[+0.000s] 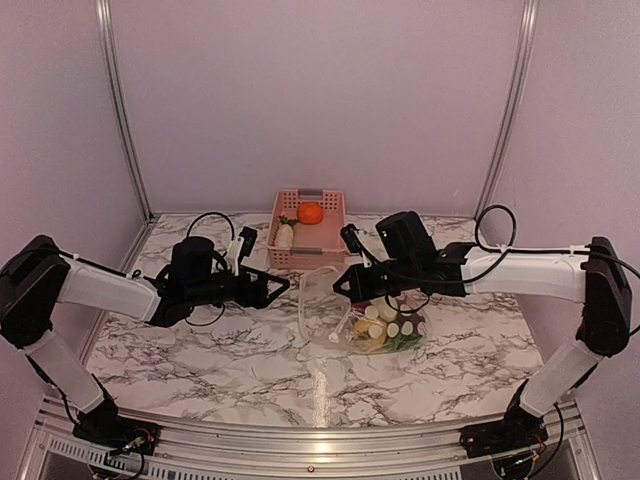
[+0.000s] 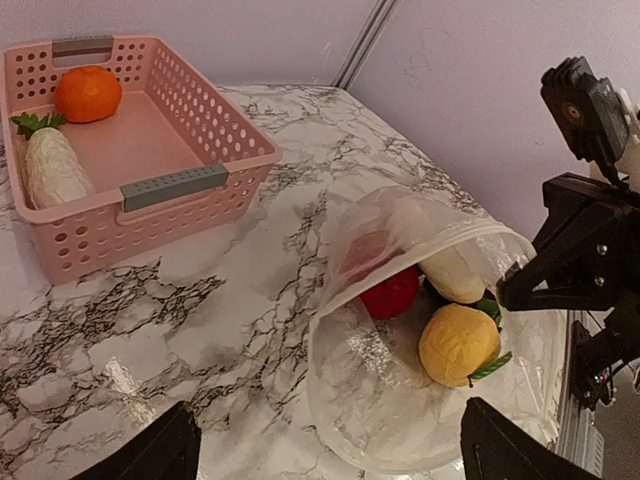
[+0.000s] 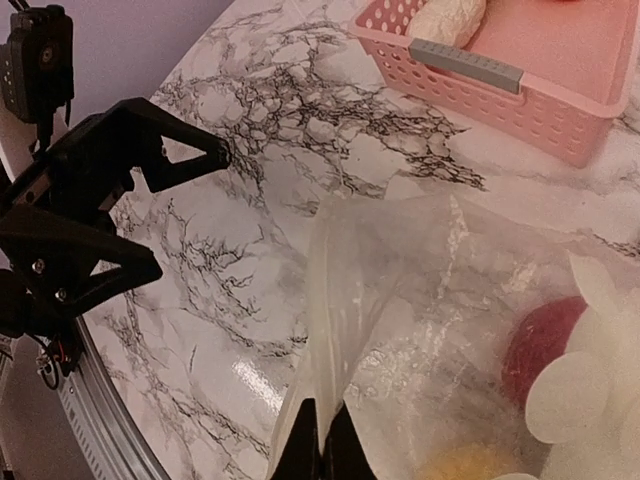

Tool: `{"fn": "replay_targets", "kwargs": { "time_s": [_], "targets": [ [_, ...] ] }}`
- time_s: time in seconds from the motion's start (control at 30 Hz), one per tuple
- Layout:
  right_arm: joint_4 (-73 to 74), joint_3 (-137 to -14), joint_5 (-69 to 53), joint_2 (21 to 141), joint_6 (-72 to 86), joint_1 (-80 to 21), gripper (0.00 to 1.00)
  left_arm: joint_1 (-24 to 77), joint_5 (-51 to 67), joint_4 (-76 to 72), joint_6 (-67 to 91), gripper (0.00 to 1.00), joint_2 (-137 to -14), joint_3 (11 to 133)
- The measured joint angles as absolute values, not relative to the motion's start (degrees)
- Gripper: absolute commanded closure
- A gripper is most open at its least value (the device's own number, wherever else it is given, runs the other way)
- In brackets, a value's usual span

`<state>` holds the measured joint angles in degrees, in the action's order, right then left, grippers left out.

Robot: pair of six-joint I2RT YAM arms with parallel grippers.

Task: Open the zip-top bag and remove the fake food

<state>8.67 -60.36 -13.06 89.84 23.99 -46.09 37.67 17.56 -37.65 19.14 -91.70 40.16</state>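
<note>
The zip-top bag (image 1: 325,310) lies on the marble table to the right of centre, its mouth pulled open toward the left. Fake food (image 1: 385,325) sits inside. The left wrist view shows a red piece (image 2: 392,293), a yellow one (image 2: 458,343) and a white one (image 2: 452,275) in the bag (image 2: 400,400). My right gripper (image 1: 342,289) is shut on the bag's upper rim (image 3: 345,330) and holds it up; its fingertips (image 3: 305,445) pinch the plastic. My left gripper (image 1: 275,293) is open and empty, just left of the bag's mouth, its jaws wide apart.
A pink slotted basket (image 1: 332,203) stands behind the bag. It holds an orange toy (image 2: 88,92) and a white leafy vegetable (image 2: 52,168). The left gripper (image 3: 195,212) shows in the right wrist view. Purple walls enclose the table.
</note>
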Motion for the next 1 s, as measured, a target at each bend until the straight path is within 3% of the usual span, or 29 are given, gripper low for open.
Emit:
{"fn": "replay_targets", "kwargs": {
  "time_s": [0.43,0.6,1.0],
  "targets": [
    [8.1,-64.0,-14.5,91.7,24.0,-48.4,1.00,45.1,25.3,-46.6,21.3,0.28,-105.2,45.1],
    [8.1,-64.0,-14.6,91.7,24.0,-48.4,1.00,45.9,25.5,-47.0,21.2,0.17,-109.8,49.1],
    [7.7,-62.6,-13.9,91.7,25.3,-48.4,1.00,49.7,23.0,-46.4,12.3,0.01,-115.3,54.0]
  ]
}}
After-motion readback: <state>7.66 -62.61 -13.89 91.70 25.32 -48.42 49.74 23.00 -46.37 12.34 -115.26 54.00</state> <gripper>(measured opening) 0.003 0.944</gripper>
